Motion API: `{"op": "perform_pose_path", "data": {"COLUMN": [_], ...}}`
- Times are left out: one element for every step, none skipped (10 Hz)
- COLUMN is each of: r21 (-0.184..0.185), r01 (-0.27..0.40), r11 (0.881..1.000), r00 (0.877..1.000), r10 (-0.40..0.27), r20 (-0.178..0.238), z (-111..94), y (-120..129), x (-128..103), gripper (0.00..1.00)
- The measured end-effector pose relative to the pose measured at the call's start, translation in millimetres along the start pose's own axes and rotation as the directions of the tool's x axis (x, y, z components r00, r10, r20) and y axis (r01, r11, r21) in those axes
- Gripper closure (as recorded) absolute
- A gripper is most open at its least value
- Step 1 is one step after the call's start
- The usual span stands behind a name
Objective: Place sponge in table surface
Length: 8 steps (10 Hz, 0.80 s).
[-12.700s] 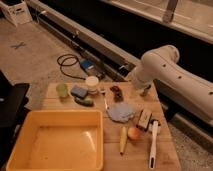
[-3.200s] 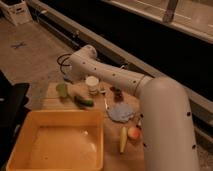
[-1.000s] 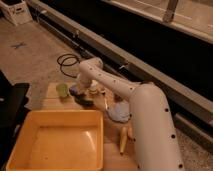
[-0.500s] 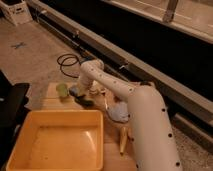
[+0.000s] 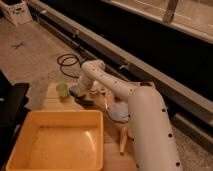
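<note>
The arm (image 5: pixel 125 95) reaches from the lower right across the table (image 5: pixel 50 102) toward its far left end, bending down just beyond the tub (image 5: pixel 55 140). The gripper (image 5: pixel 77 93) sits low over the tabletop just past the tub's far rim, near the middle of that rim. Whether it is parted or clamped on anything, I cannot tell; its tip merges with a dark shape beneath it.

That dark shape (image 5: pixel 84 101) lies on the table between the gripper and the tub's far rim, touching or nearly touching the gripper. It looks like a dark green cucumber, but it is too blurred to be sure.

A pale green object (image 5: pixel 62 90) rests on the table just beyond the tub's far left part, just beside the gripper on its left as seen here.

A bluish-white crumpled item (image 5: pixel 118 111) lies on the table just right of the tub's far right corner, partly under the arm. A yellowish elongated item (image 5: pixel 123 142) lies along the tub's right side, close to it.

Beyond the table, past the tub's far side, a black cable (image 5: pixel 67 62) coils on the floor.
</note>
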Motion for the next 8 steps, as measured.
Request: {"op": "perform_pose_path", "data": {"r21": [0.006, 0.014, 0.028, 0.043, 0.064, 0.086, 0.100, 0.100], "r01": [0.005, 0.010, 0.016, 0.020, 0.021, 0.017, 0.014, 0.015], "r11": [1.000, 1.000, 0.999, 0.999, 0.998, 0.996, 0.995, 0.995], "r00": [1.000, 1.000, 1.000, 0.999, 0.998, 0.997, 0.996, 0.996], "r10": [-0.005, -0.010, -0.015, -0.018, -0.017, -0.011, -0.005, -0.006], "r20": [-0.004, -0.011, -0.024, -0.040, -0.060, -0.078, -0.090, -0.089], "z": [-4.1, -9.9, -19.2, -31.4, -46.5, -60.7, -69.6, -69.0], "y": [-1.0, -1.6, -3.0, -4.8, -6.6, -5.9, -4.9, -4.8], "x": [-0.8, -1.5, -2.8, -3.4, -3.0, 0.1, 4.4, 3.4], "gripper": [0.30, 0.30, 0.30, 0.30, 0.30, 0.30, 0.30, 0.30]}}
